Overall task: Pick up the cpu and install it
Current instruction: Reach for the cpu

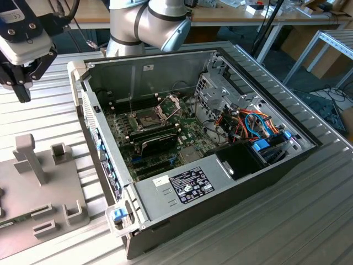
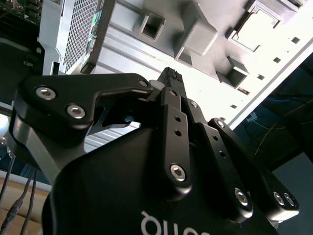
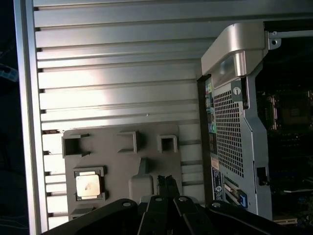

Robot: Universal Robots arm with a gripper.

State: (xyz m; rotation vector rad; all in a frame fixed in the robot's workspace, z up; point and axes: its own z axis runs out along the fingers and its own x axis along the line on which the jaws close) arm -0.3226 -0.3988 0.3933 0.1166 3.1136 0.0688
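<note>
Hovering unit: gripper (image 1: 22, 91), fingers (image 3: 162, 186) pressed together with nothing between them. It hangs over the ribbed table (image 1: 309, 221) at about ten o'clock from the open computer case (image 1: 127, 77) in the exterior view.

Item: cpu (image 3: 89, 186). Small flat square with a dull silver top. It lies face-up in a walled pocket of the grey fixture plate (image 3: 117, 156), apart from the fingertips in the first wrist view. In the exterior view the plate sits at about eight o'clock from the case.

Destination: socket (image 1: 144, 118) on the green motherboard (image 1: 190, 135), hinged frame (image 1: 170, 102) raised.

Handling, as judged: light, rigid and thin. The metal top is probably slick and the underside contacts are probably delicate. Take hold across two opposite edges, squarely and with modest force, and keep it level. The pocket walls seem to leave little room beside the chip.
</note>
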